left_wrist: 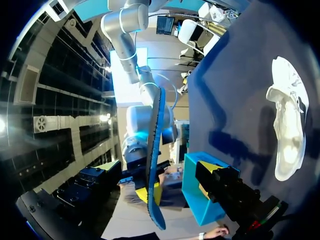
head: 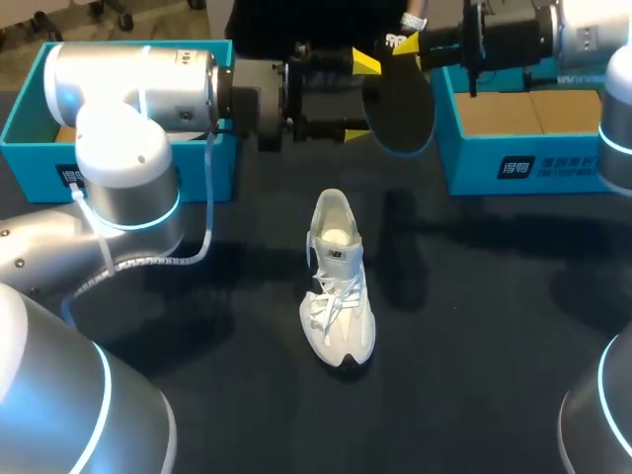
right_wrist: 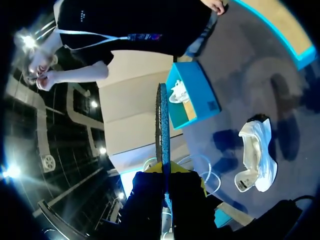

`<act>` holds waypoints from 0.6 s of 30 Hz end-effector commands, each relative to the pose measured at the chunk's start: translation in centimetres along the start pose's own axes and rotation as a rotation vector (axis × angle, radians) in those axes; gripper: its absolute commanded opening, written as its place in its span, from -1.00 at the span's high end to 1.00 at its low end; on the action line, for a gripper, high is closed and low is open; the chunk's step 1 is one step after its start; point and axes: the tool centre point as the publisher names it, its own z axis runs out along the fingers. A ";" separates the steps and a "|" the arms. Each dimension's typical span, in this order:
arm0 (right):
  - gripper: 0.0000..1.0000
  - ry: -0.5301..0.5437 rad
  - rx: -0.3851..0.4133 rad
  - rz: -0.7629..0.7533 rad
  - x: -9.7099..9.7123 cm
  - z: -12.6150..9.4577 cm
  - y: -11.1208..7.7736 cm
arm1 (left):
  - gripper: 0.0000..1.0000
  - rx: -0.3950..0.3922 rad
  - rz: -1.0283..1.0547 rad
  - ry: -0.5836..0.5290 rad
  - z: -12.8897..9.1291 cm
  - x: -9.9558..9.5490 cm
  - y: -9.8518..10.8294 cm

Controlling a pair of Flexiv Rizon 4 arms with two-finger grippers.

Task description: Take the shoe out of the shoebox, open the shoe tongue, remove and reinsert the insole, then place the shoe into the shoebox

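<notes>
The white shoe (head: 339, 286) lies on the dark table near the middle, toe toward me, its tongue pulled open; it also shows as shoe (left_wrist: 287, 125) and shoe (right_wrist: 257, 155). My right gripper (head: 403, 43) hangs above the far side of the table, shut on the dark insole (head: 400, 109), which hangs down from it. That insole (right_wrist: 163, 130) appears edge-on between the yellow tips, and edge-on again as insole (left_wrist: 155, 160). My left gripper (head: 362, 97) is open, level with the insole and just to its left, its fingers (left_wrist: 225, 187) empty.
One blue shoebox (head: 533, 163) stands at the far right with its brown inside showing. A second blue box (head: 30, 148) sits at the far left behind my left arm; box (right_wrist: 192, 100) holds another white shoe (right_wrist: 179, 92).
</notes>
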 end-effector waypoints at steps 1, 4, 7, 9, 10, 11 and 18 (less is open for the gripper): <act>1.00 0.018 -0.015 -0.002 -0.7 0.7 -0.9 | -1.00 -0.015 0.004 0.002 0.3 0.4 0.3; 1.00 0.034 -0.009 -0.001 -1.2 1.4 -1.1 | -1.00 -0.020 0.012 -0.012 0.4 0.5 0.7; 1.00 0.035 0.004 -0.008 -1.3 2.1 -1.2 | -1.00 -0.021 0.013 -0.030 0.4 0.6 1.1; 1.00 0.027 0.009 -0.008 -1.4 2.4 -1.2 | -1.00 -0.015 0.014 -0.037 0.5 0.6 1.2; 1.00 0.036 0.006 -0.009 -1.4 2.4 -1.1 | -1.00 -0.013 0.017 -0.037 0.5 0.7 1.3; 1.00 0.039 0.003 -0.008 -1.6 2.4 -1.0 | -1.00 -0.009 0.019 -0.037 0.6 0.7 1.3; 1.00 0.048 0.004 -0.006 -1.8 3.1 -0.2 | -0.27 0.009 0.028 -0.040 1.1 1.5 1.8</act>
